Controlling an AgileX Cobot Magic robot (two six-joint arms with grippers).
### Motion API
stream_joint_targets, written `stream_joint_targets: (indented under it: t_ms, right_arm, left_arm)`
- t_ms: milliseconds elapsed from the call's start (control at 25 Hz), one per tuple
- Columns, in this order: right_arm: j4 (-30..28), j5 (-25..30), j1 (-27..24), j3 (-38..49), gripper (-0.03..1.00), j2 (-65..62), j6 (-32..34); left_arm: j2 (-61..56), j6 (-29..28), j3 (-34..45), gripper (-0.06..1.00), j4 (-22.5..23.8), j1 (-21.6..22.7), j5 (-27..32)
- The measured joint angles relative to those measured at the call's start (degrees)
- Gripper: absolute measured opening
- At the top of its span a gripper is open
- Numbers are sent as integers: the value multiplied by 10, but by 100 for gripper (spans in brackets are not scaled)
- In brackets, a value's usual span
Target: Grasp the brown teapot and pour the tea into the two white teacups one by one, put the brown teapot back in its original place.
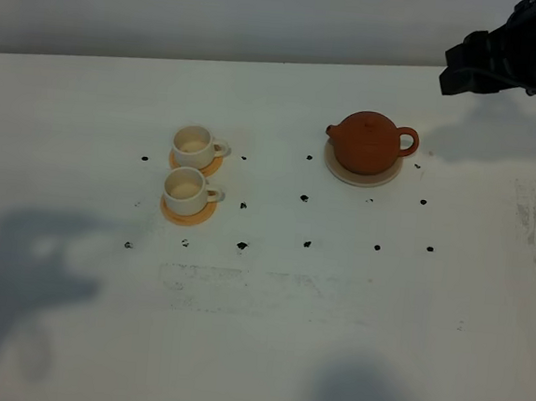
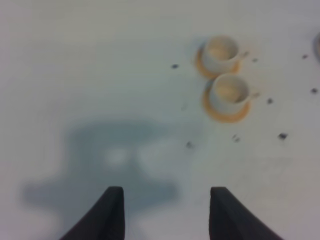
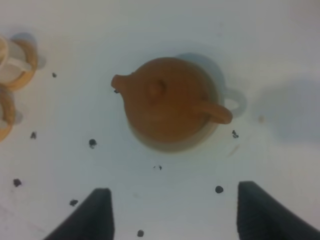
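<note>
Can see the brown teapot sitting upright on the pale cream coaster, lid on, spout pointing toward the two white teacups, loop handle on the other side. Cups side by side, well apart from the pot, each on its own small orange coaster, handles toward the pot. Little black specks dotted on the white table around them. Right gripper up in the air near the teapot, fingers spread wide, holding nothing, touching nothing. Left gripper only partly open, empty, up over bare table near the cups.
</note>
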Motion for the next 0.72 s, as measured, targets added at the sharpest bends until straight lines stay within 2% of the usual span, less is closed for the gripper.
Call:
stream_joint_targets:
  t_ms: [120, 280, 720]
  right_arm:
    - [-1, -11, 6, 0, 52, 7, -4]
    - [0, -25, 21, 0, 52, 18, -8]
    - [-8, -34, 37, 0, 52, 45, -8]
  left_arm:
    - [-64, -27, 20, 38, 34, 0, 47]
    - [-142, -53, 45, 38, 44, 0, 91]
    - [-278, -55, 168, 38, 21, 0, 110]
